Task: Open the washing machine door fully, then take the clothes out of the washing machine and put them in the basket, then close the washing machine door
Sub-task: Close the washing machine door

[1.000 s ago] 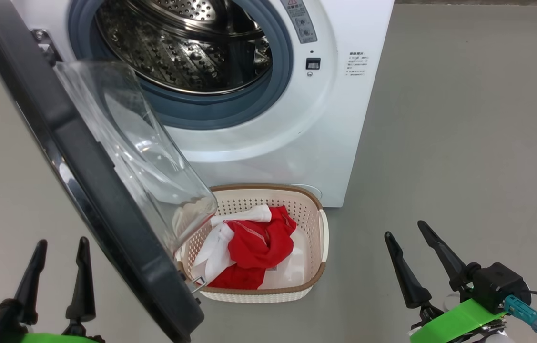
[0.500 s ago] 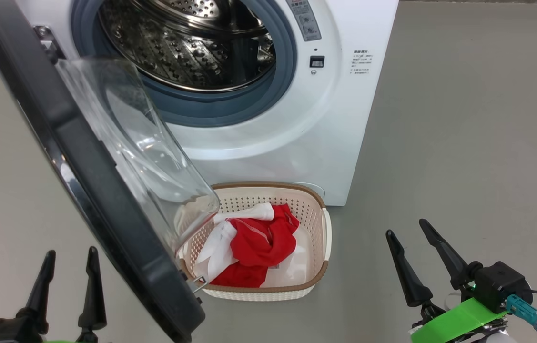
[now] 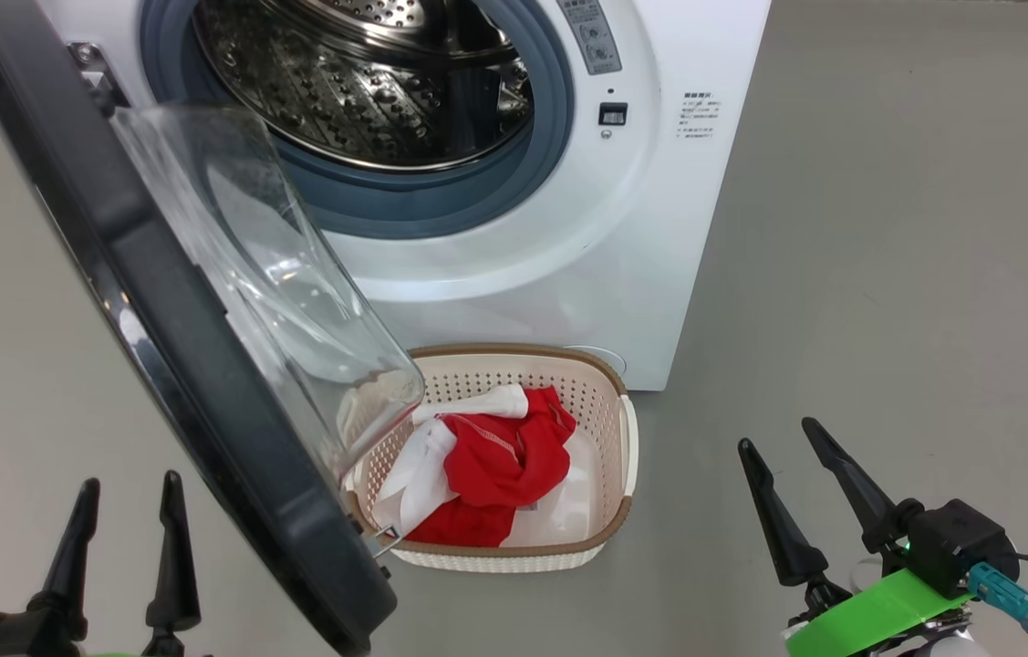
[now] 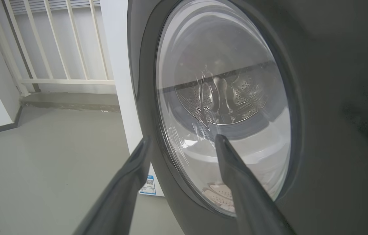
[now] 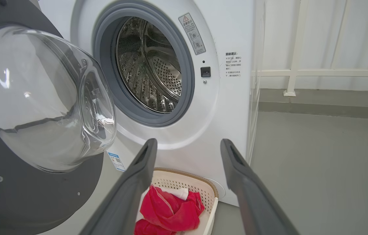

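Camera is turning, the washing machine point(image 3: 623, 274) sliding rightward; the door point(image 3: 176, 383) is standing just right of the spread left gripper point(image 3: 131, 480), lower left; right gripper point(image 3: 774, 433) spread too.

Bright, even indoor light falls from above, and the grey floor point(image 3: 887, 228) carries only faint, soft-edged shadows. The head view is sharp throughout. White highlights streak the clear bowl of the washing machine door point(image 5: 40, 98), and the steel drum point(image 3: 368, 82) glints in small points. In the left wrist view the door's dark rim looms close, dim and smeary, and the left hand point(image 4: 183, 138) is soft and out of focus. The right hand point(image 5: 188, 141) blurs likewise, while wide-angle distortion leans the washing machine point(image 5: 232, 114) and the railing point(image 5: 296, 49).
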Robot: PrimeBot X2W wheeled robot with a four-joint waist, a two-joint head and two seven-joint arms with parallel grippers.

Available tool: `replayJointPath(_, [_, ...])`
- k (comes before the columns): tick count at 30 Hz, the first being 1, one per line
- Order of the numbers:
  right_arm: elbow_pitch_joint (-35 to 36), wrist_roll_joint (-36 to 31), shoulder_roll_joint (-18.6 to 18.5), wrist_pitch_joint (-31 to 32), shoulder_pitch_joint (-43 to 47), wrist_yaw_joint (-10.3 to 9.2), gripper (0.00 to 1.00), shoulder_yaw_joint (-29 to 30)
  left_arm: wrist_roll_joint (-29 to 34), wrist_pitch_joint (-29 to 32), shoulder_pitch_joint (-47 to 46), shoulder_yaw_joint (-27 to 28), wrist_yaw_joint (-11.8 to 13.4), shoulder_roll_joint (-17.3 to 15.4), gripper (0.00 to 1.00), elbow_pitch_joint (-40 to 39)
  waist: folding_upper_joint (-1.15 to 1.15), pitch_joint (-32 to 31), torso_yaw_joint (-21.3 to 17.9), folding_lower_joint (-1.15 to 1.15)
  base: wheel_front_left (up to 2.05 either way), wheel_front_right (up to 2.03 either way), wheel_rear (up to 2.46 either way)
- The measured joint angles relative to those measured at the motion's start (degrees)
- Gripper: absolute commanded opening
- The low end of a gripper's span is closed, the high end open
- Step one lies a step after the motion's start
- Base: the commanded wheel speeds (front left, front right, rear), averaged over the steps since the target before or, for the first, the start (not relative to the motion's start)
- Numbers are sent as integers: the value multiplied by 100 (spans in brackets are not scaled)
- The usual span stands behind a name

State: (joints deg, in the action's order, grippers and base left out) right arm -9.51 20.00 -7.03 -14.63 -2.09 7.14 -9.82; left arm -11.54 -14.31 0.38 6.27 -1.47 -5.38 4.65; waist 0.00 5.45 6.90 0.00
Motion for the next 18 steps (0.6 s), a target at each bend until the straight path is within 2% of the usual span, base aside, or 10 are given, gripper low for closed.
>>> replayJointPath(17, [0, 0, -5, 0, -58, 0, 100, -8, 110, -1, 0, 108, -162, 141, 100, 37, 0, -15, -28, 0, 0, 0, 0])
replayJointPath(18, [0, 0, -9, 0, -58, 0, 100, -8, 107, -1, 0, 99, -168, 146, 92, 67, 0, -19, -27, 0, 0, 0, 0])
